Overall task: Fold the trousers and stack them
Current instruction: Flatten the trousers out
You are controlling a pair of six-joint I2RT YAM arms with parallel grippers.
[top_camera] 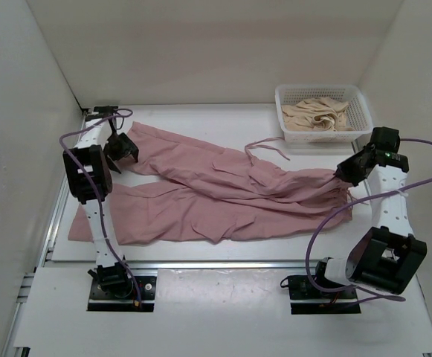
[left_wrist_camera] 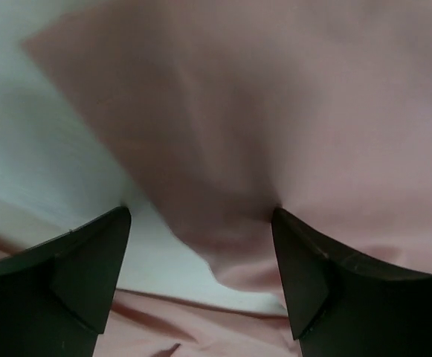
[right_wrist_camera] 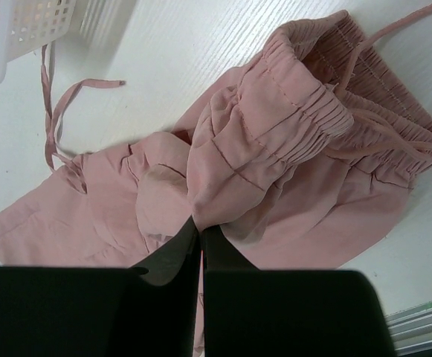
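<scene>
The dusty-pink trousers (top_camera: 216,197) lie spread across the table, legs running to the left, gathered waistband at the right. My right gripper (top_camera: 340,172) is shut on a fold of the waist fabric (right_wrist_camera: 223,193) and lifts it a little; the elastic waistband (right_wrist_camera: 312,126) and drawstring (right_wrist_camera: 59,111) show beyond its tip. My left gripper (top_camera: 123,152) is open just above the end of the far leg (left_wrist_camera: 275,134), with white table showing between its fingers (left_wrist_camera: 89,260). It holds nothing.
A white basket (top_camera: 322,93) with a beige cloth (top_camera: 320,115) in it stands at the back right, close to the waistband. White walls enclose the table at the left, back and right.
</scene>
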